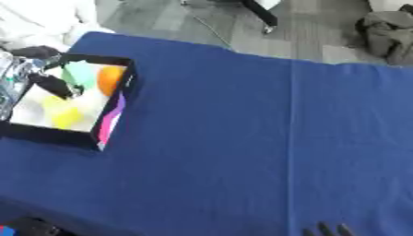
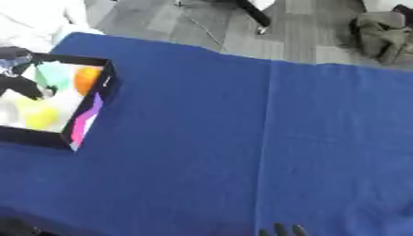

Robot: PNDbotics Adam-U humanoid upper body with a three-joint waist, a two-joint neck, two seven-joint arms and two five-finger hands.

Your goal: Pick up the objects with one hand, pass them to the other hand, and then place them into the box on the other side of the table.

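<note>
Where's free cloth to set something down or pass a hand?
Bare blue cloth runs from the box rightward to the table's right edge, down to the right hand. Crowded only inside the box: left hand, orange object, green object, yellow object.

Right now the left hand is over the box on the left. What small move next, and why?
Probably lift the left hand straight up out of the box: its dark fingers sit low among the yellow object, green object and orange object, nothing clearly gripped.

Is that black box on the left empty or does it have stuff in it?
Not empty: the box holds an orange object, a yellow one and a green one.
</note>
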